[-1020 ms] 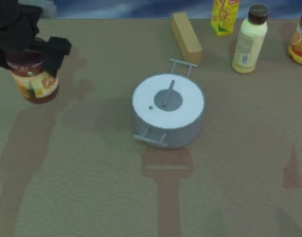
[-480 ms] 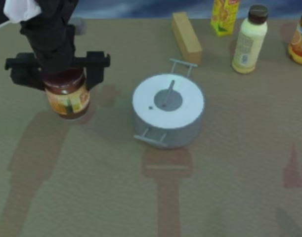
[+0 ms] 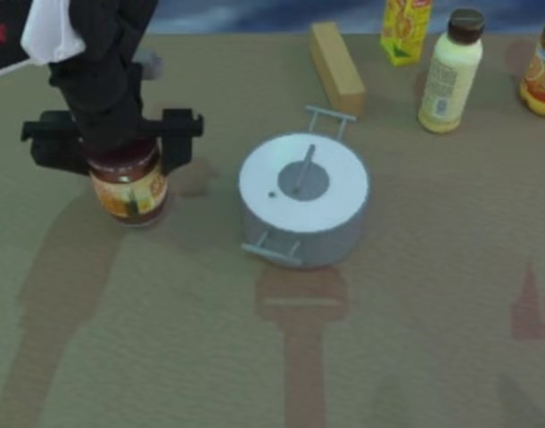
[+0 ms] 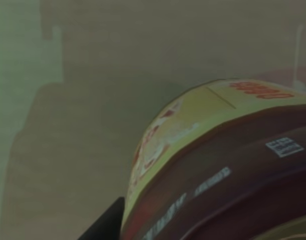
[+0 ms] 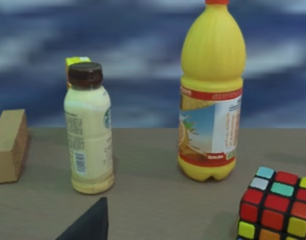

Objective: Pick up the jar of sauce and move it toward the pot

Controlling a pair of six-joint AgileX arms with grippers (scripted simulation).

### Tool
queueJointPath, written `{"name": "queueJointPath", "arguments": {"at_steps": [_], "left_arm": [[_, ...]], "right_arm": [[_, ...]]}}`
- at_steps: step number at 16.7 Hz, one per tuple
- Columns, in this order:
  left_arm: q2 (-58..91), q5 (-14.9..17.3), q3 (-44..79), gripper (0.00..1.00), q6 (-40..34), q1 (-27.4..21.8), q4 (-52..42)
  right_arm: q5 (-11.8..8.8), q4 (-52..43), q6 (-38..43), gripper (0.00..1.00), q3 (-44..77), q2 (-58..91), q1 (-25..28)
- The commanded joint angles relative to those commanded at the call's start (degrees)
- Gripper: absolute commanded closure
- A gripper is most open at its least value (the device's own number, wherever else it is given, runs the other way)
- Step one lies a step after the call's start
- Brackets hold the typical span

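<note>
One jar of sauce (image 3: 129,185) in play, held at the lid end by the left tool (image 3: 111,143), whose jaws are clamped across its top; it hangs over the left part of the surface (image 3: 165,339), left of the pot (image 3: 303,201) and clearly apart from it. Whether the base touches the surface I can't tell. In the left wrist view the jar (image 4: 228,165) takes up the lower right of the frame, label side out. My read: glass and full, so fairly heavy, rigid, smooth-walled, breakable. The lid is a fair hold, but the mass hangs below the grip, so it could swing or slip on a fast move. A hold lower on the shoulder would be steadier. Right arm is parked out of the top view; its camera faces the cream bottle (image 5: 89,130).
</note>
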Motion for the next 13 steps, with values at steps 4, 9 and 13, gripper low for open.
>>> {"name": "queueJointPath", "arguments": {"at_steps": [4,9,13], "left_arm": [[1.4,0.0,-2.5,1.00,0.0,0.2,3.7],[1.4,0.0,-2.5,0.77,0.0,0.2,3.7],[1.4,0.0,-2.5,0.47,0.0,0.2,3.7]], "right_arm": [[0.0,0.0,0.0,0.00,0.0,0.0,0.0],[0.0,0.0,0.0,0.00,0.0,0.0,0.0],[0.0,0.0,0.0,0.00,0.0,0.0,0.0]]}}
